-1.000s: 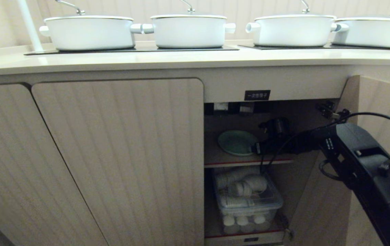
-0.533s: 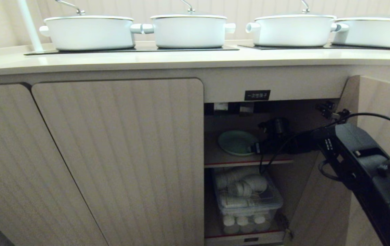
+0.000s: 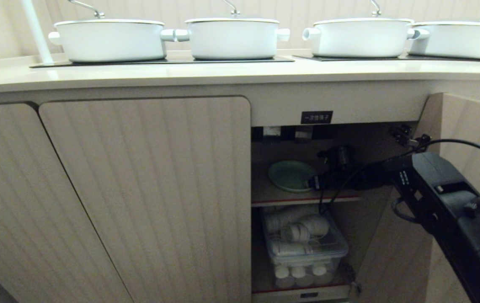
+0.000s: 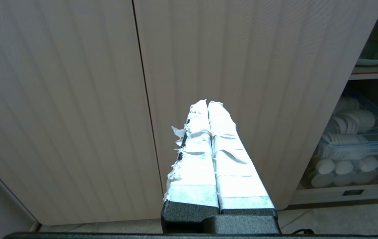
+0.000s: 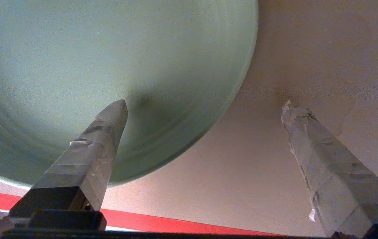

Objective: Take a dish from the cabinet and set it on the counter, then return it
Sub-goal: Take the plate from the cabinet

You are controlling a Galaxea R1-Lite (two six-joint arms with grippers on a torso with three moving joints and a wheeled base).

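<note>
Writing is scarce: we find only a small black label (image 3: pixel 316 117) with white characters above the open cabinet (image 3: pixel 332 139), too small for us to read, and a second tiny dark tag on the plinth below the bin.

Our right gripper (image 5: pixel 205 132) reaches into the cabinet with its taped fingers (image 5: pixel 99 139) spread wide and holding nothing. The dish (image 3: pixel 292 175), a pale green plate, lies flat on the inner shelf (image 3: pixel 265 195) just ahead of the gripper; one finger lies over its rim and the other over bare shelf beside it. We cannot tell whether either finger touches. A red strip edges the shelf front nearest the gripper.

Below the gripper, a clear plastic bin (image 3: pixel 307 248) holds white lids and cups. The cabinet door (image 3: pixel 467 126) stands open beside the arm. Our left gripper (image 4: pixel 208 109) hangs with its taped fingers pressed together, facing the closed ribbed doors (image 4: pixel 76 99).

Above the gripper runs the counter (image 3: pixel 223 73), smooth and pale beige, with black hob panels (image 3: pixel 160 61) carrying four white lidded pots (image 3: pixel 111 40). Behind them is a ribbed beige wall.
</note>
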